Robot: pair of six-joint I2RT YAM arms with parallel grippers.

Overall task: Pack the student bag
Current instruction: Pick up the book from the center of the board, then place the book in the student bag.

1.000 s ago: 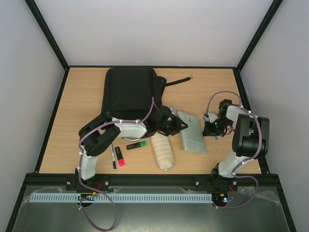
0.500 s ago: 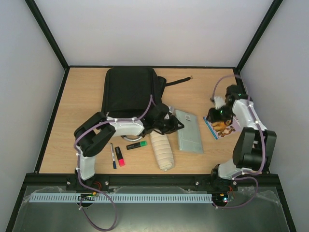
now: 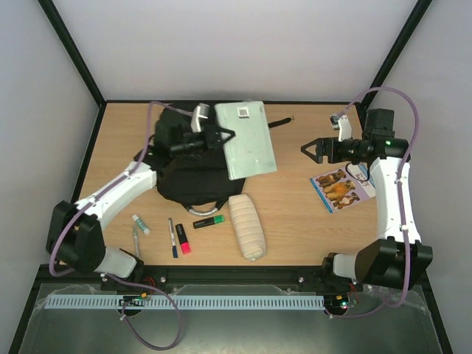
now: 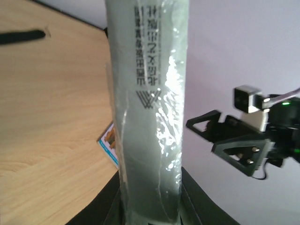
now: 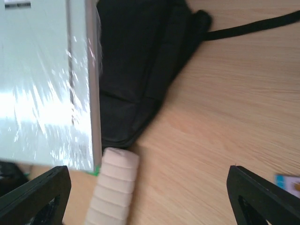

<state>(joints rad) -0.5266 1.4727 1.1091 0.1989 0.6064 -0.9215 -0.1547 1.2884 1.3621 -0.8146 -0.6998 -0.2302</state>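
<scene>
Clamping the wrapped book point(image 3: 245, 140) in our left gripper point(image 3: 221, 136) above the student bag point(image 3: 184, 175) (right gripper point(image 3: 308, 150) spread wide, empty), we judge pouch point(image 3: 247, 226), pens point(image 3: 172, 237) and picture book point(image 3: 343, 188) unpacked.

A light wooden table point(image 3: 295, 221) with a dark rim carries everything. A black backpack point(image 3: 193, 173) lies flat at the far middle, one strap point(image 3: 279, 122) trailing to the right across the wood. In front of its right corner lies a cream ribbed pencil case point(image 3: 247, 227), pointing toward the near edge. Just left of it is a green highlighter point(image 3: 209, 221). Nearer the edge, a pink highlighter point(image 3: 182, 240) and a black pen point(image 3: 172, 237) lie side by side. Further left are a small white tube point(image 3: 141, 224) with a green cap and a clear pen point(image 3: 136, 242). A picture book point(image 3: 343, 186) with dogs on its cover lies on the right side, well apart from the rest.
</scene>
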